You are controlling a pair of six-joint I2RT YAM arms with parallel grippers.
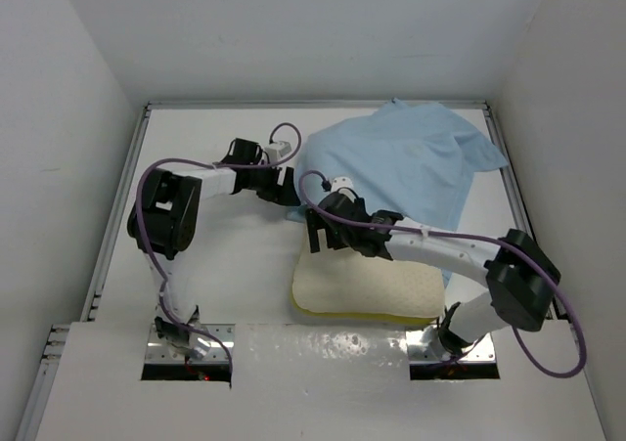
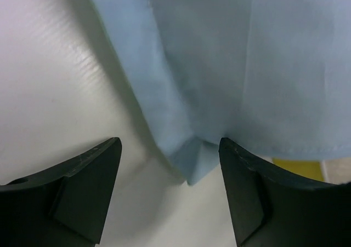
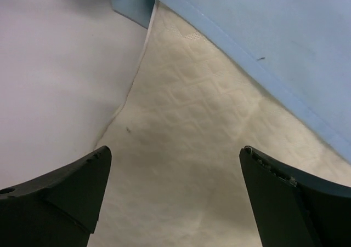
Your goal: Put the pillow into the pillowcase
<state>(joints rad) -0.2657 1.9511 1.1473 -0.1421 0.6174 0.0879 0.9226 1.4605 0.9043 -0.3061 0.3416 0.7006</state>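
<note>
The cream quilted pillow (image 1: 367, 289) lies at the table's near middle, its far part under the pillowcase. The pillowcase (image 1: 411, 162) shows its light blue side, spread over the back right. My left gripper (image 1: 290, 198) is open at the pillowcase's left near corner; in the left wrist view that corner (image 2: 193, 167) hangs between the open fingers (image 2: 88, 187) without touching them. My right gripper (image 1: 318, 234) is open and empty just above the pillow's far left part (image 3: 186, 148). The pillowcase hem (image 3: 258, 55) crosses the right wrist view above it.
White walls enclose the table on the left, back and right. A raised rail (image 1: 117, 206) runs along the left edge. The white tabletop (image 1: 225, 275) lies left of the pillow.
</note>
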